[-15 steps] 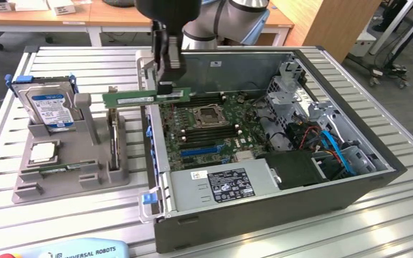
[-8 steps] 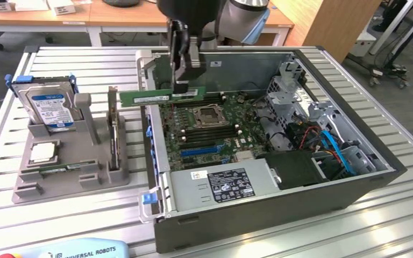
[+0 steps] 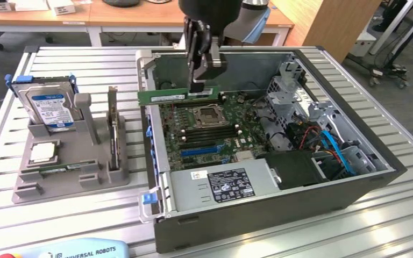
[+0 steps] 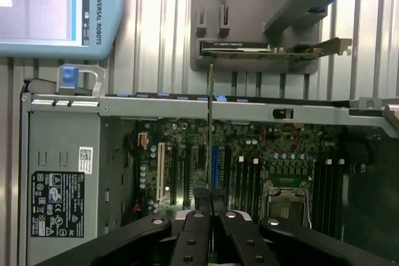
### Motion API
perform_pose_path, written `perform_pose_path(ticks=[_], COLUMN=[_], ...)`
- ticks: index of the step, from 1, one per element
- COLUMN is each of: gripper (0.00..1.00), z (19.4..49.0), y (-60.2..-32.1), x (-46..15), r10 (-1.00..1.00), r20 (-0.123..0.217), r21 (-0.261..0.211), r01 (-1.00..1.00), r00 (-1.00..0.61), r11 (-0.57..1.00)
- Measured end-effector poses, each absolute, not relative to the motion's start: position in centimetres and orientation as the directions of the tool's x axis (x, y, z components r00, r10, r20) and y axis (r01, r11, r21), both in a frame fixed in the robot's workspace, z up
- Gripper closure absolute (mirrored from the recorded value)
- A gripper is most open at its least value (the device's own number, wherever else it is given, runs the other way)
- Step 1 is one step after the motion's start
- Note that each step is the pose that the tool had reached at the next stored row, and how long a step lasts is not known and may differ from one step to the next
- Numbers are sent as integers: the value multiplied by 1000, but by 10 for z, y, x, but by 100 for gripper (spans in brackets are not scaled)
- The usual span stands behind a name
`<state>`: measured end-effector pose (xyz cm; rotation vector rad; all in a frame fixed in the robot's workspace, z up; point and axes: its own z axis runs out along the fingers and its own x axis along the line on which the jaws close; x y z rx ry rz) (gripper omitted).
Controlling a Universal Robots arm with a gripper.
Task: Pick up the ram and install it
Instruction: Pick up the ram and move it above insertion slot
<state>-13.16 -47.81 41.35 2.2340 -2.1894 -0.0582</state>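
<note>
The ram (image 3: 169,95) is a thin green stick with a pale label, held level above the open computer case (image 3: 350,193). My gripper (image 3: 196,85) is shut on its end nearer the exterior view's right, over the motherboard (image 3: 206,134) near the processor socket (image 3: 210,115). In the wrist view the ram (image 4: 211,116) appears edge-on, running away from the black fingers (image 4: 204,207) clamped on it, above the board's slots (image 4: 249,179).
A grey fixture (image 3: 70,172) at the exterior view's left holds a silver hard drive (image 3: 49,105), a square processor chip (image 3: 43,153) and an upright card (image 3: 112,115). A teach pendant (image 3: 70,250) lies at the front edge. The case holds a power supply (image 3: 225,185), drive cage (image 3: 292,91) and cables (image 3: 332,148).
</note>
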Motion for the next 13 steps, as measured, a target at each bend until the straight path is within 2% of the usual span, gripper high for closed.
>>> perform_pose_path(ticks=[13], gripper=[89], z=[413], y=[-478], x=[-92], r10=[-1000], r20=[-18], r21=[35], r01=[-999], r00=[20], r11=[-21])
